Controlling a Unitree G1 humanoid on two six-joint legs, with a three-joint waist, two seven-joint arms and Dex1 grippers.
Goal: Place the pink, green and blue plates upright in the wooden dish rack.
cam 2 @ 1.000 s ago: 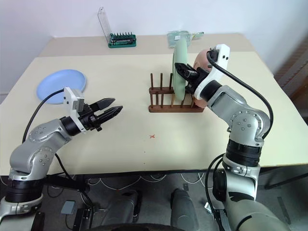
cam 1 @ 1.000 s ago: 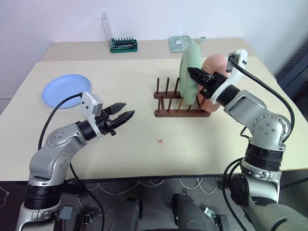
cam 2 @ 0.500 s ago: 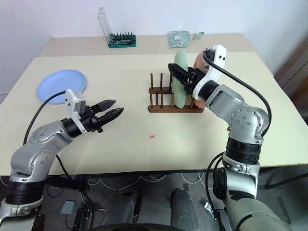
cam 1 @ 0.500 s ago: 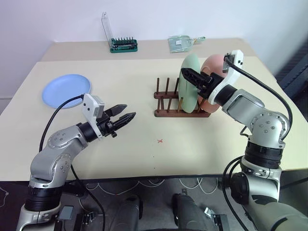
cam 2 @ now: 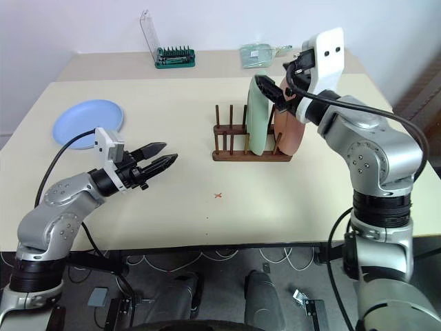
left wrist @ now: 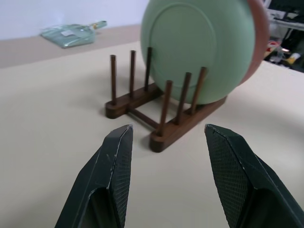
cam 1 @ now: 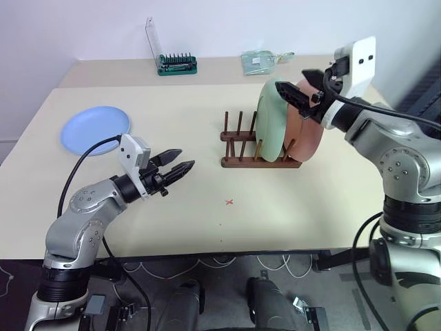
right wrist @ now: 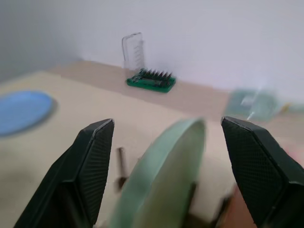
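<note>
The wooden dish rack point(cam 1: 256, 161) stands right of the table's middle. In it the green plate point(cam 1: 272, 121) stands upright between the pegs with a gap between it and the pink plate point(cam 1: 308, 131) to its right, which is upright too. My right gripper point(cam 1: 293, 83) hovers open just above the green plate's top rim, its fingers point(right wrist: 92, 161) apart on either side of the rim and holding nothing. The blue plate point(cam 1: 94, 129) lies flat at the table's far left. My left gripper point(cam 1: 178, 165) is open and empty, level above the table, pointing at the rack point(left wrist: 142, 102).
A green-based tool holder with a clear lid point(cam 1: 176, 63) and a clear plastic packet point(cam 1: 262, 61) sit at the table's back edge. A small red cross point(cam 1: 229, 202) marks the tabletop in front of the rack. Several rack slots left of the green plate stand free.
My right gripper opened, let go of the green plate, rolled and rose above it. The green plate now stands in the rack on its own. The left arm has hardly moved.
</note>
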